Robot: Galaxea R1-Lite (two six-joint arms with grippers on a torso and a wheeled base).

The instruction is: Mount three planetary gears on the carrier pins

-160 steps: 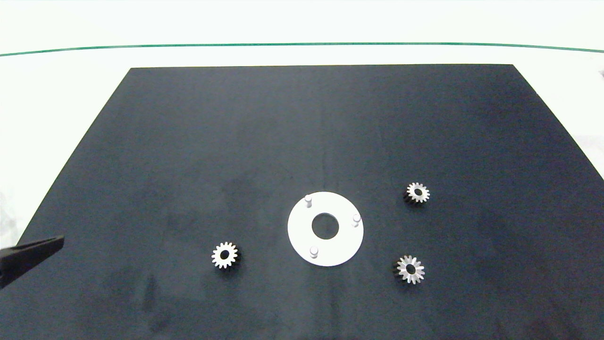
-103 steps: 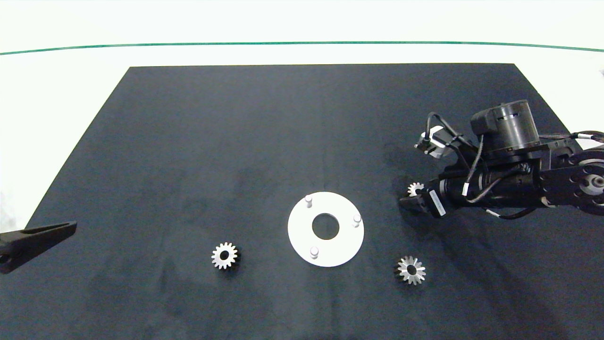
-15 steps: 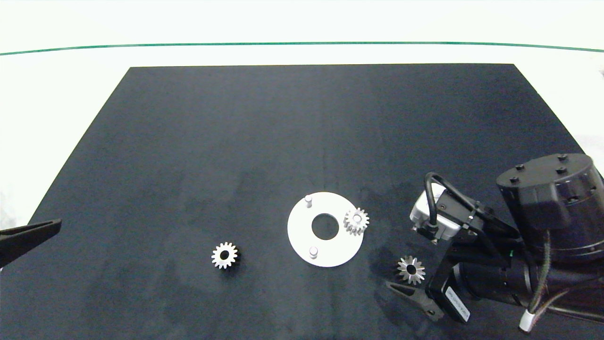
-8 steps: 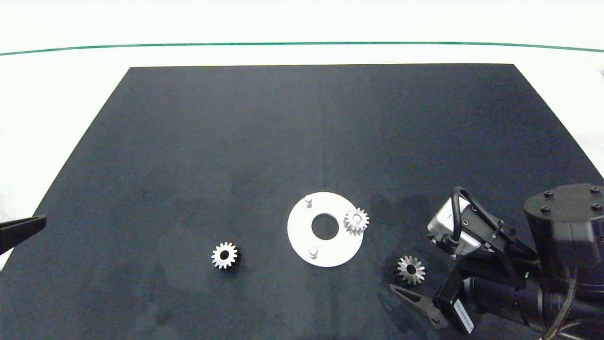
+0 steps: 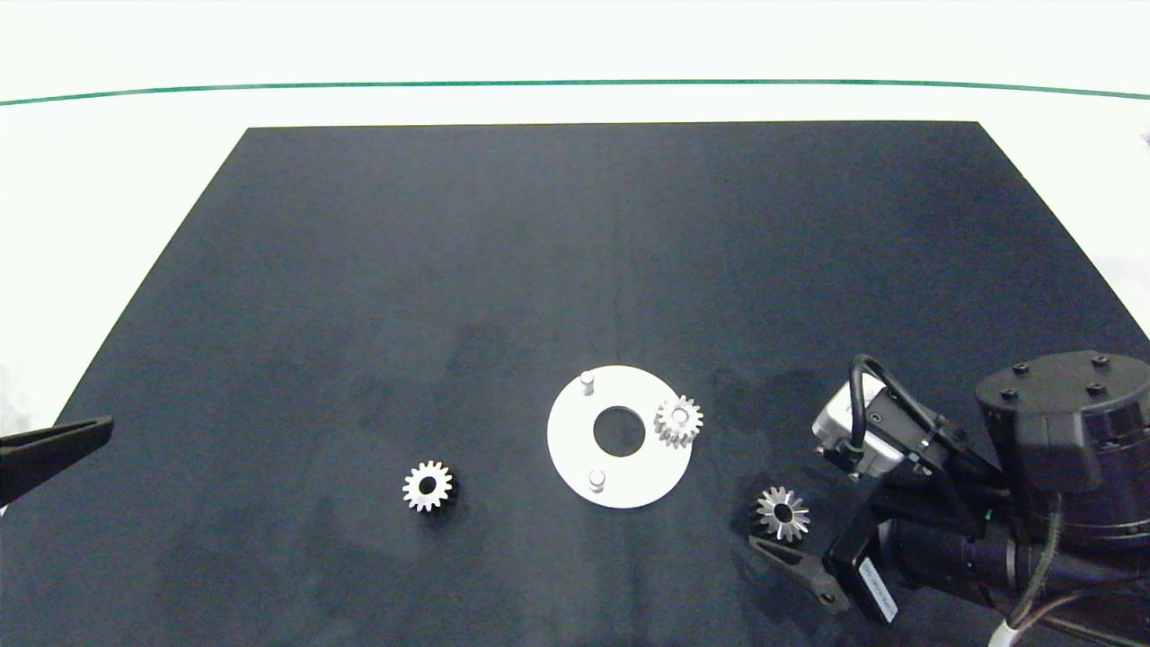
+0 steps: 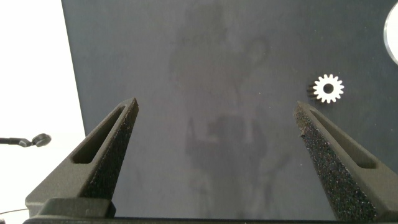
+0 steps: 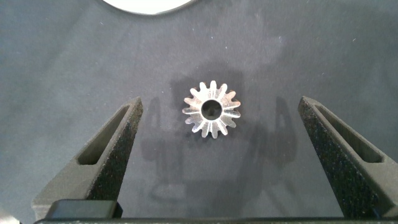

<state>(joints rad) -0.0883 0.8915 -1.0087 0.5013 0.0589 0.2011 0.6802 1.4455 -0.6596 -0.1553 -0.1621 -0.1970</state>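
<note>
On the table lies a big black mat (image 5: 575,270), w/ the right arm's dark bulk over its near right corner. Next down in size, the white disc (image 5: 620,467) sits near mat centre-front, w/ three carrier pins: far pin (image 5: 587,382) and near pin (image 5: 597,479) both bare, the one on the disc's right side already wearing a gear (image 5: 678,420). Two planetary gears are loose on the mat: one (image 5: 428,486) to the disc's left, well apart from it, and one (image 5: 782,514) to the disc's front right. Right gripper (image 7: 214,158) has its fingers spread wide, straddling that front-right gear (image 7: 211,109) w/ clear mat on both sides, nothing touching yet; disc edge (image 7: 146,6) shows just beyond. Left gripper (image 6: 217,162) is parked at the mat's left edge, fingers likewise apart and empty, the left-hand gear (image 6: 328,89) off to one side of it. Judgement: step in hand = pick gear no. 2. To do it well: keep the gear centred btwn the pads, drop till fingertips nearly meet the mat, close across the teeth so it stays flat and level, not tipped. Lift straight, then line the bore up over a bare pin before lowering; a tilted gear will likely jam on the pin top or skid off the disc.
</note>
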